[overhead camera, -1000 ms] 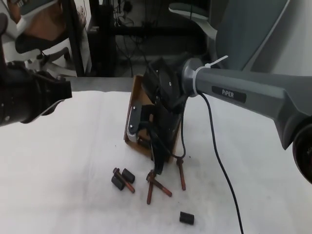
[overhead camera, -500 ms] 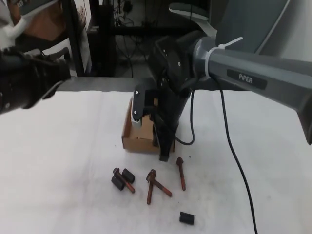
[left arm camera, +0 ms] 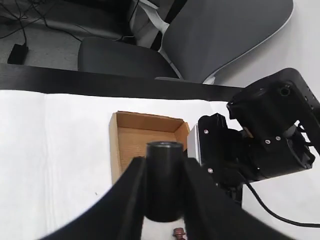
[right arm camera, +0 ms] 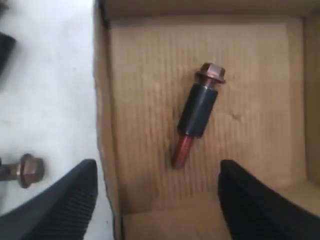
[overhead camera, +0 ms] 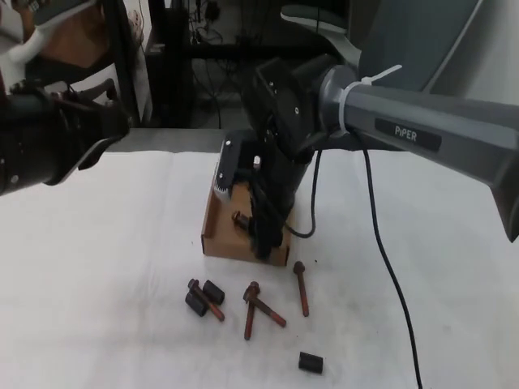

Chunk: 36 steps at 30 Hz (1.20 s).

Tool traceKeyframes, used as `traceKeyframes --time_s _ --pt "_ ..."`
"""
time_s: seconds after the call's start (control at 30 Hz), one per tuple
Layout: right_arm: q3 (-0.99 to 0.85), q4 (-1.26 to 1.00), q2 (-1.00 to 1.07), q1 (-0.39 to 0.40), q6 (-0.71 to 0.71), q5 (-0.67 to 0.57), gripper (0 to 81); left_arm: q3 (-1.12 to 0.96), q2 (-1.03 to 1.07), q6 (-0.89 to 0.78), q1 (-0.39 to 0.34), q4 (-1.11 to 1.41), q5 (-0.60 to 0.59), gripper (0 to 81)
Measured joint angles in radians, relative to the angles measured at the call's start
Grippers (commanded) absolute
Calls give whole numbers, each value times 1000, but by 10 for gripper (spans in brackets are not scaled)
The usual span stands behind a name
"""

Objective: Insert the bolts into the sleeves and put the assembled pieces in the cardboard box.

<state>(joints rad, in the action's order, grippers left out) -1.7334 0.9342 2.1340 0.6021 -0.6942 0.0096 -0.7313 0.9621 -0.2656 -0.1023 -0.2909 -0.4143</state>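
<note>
An assembled piece, a rusty bolt inside a black sleeve (right arm camera: 198, 111), lies flat on the floor of the cardboard box (right arm camera: 105, 125). My right gripper (right arm camera: 157, 200) hangs open just above the box, its fingers apart and nothing between them. In the high view the right arm (overhead camera: 280, 138) stands over the box (overhead camera: 212, 231), and the bolt (overhead camera: 240, 218) shows inside it. My left gripper (left arm camera: 164, 200) is held up at the left of the bench, shut on a black sleeve (left arm camera: 164, 165).
In front of the box, loose on the white cloth, lie several rusty bolts (overhead camera: 300, 288) (overhead camera: 263, 309) (overhead camera: 207, 300) and black sleeves (overhead camera: 214, 290) (overhead camera: 310, 362). A bolt head (right arm camera: 27, 170) lies just outside the box wall. A cable (overhead camera: 381, 243) trails from the right arm.
The right gripper rose from the cloth at the box's front and came over the box. The assembled piece now lies in the box. The left arm shifted slightly.
</note>
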Motion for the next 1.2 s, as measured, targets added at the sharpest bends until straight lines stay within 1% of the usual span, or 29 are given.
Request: traceKeyframes --time_s 0.07,0.2,0.33,0.43,0.53,0.73,0.9,0.93,0.97,1.0,1.07,1.1,1.13,1.2 --pt "0 80 -2 -6 99 23 659 0 0 4 0 -8 0 18" --pt "7 193 -23 -20 227 29 659 9 0 27 0 -21 -2 18" --pt "8 158 -66 -32 330 -10 659 37 0 41 0 -23 -2 18" --pt "8 123 -113 -31 449 -27 659 63 0 42 0 -23 -2 18" --pt "8 150 -146 -31 572 -26 659 82 0 42 0 -26 -2 18" --pt "64 154 -150 -23 667 95 659 87 0 42 0 -26 -2 18" --pt "166 144 -150 -23 704 103 659 87 0 42 0 -26 -2 18" --pt "183 134 -150 -23 707 103 636 87 0 42 0 -26 -2 18" --pt "206 114 -150 -23 711 103 577 87 0 42 0 -26 -2 18" --pt "226 91 -150 -23 714 103 501 87 0 42 0 -24 -2 18" --pt "259 33 -150 -23 726 98 392 87 0 42 0 -24 -2 18" --pt "273 3 -150 -23 728 87 385 87 0 42 0 -24 -2 18" --pt "284 -25 -150 -23 732 74 398 87 0 42 0 -24 -2 18" --pt "297 -59 -146 -23 742 43 465 87 0 42 0 -24 -2 18"
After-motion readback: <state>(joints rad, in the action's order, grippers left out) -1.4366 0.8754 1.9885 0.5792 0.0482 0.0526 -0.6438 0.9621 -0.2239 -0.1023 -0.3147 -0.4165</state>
